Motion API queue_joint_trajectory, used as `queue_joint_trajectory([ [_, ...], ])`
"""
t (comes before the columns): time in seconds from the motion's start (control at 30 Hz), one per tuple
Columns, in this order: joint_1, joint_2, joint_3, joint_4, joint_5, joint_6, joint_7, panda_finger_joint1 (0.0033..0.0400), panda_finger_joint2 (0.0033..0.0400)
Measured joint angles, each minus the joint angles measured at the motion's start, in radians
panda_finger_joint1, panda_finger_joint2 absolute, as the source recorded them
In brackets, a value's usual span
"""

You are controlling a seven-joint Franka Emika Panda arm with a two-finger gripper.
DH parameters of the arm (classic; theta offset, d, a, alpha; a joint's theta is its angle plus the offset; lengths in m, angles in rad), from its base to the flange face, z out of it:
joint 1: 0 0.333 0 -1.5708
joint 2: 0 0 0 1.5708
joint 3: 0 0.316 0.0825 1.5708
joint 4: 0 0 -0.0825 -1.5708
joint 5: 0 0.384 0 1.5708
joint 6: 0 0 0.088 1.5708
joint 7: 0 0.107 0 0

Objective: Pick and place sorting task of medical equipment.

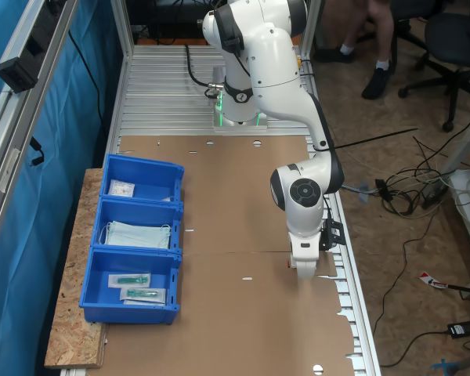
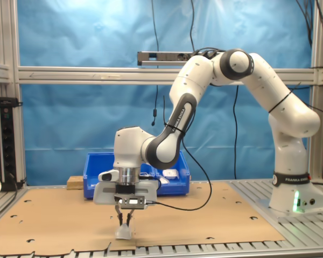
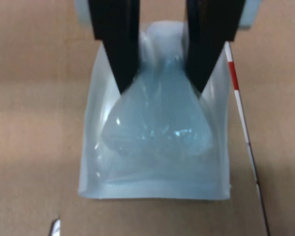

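We see the gripper [image 2: 124,220] pointing straight down, its two dark fingers [image 3: 119,44] pinched on the upper part of the medical equipment [image 3: 157,137], a white packet in clear wrapper. The packet hangs directly below the fingertips, its lower edge at the brown cardboard sheet [image 2: 54,220]; whether it touches we cannot tell
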Motion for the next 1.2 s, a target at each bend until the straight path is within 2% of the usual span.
queue_joint_trajectory([
  [0.23, -0.004, -0.038, -0.012, -0.011, 0.0, -0.001, 0.0, 0.0063, 0.0063],
  [0.5, -0.027, -0.138, -0.026, -0.027, 0.0, -0.04, 0.0, 0.0064, 0.0064],
  [0.8, -0.073, -0.284, -0.05, -0.037, 0.0, -0.16, 0.0, 0.0064, 0.0064],
  [1.07, -0.113, -0.411, -0.105, -0.037, 0.0, -0.282, 0.001, 0.0064, 0.0064],
  [1.2, -0.133, -0.46, -0.138, -0.037, 0.0, -0.342, 0.014, 0.0064, 0.0064],
])
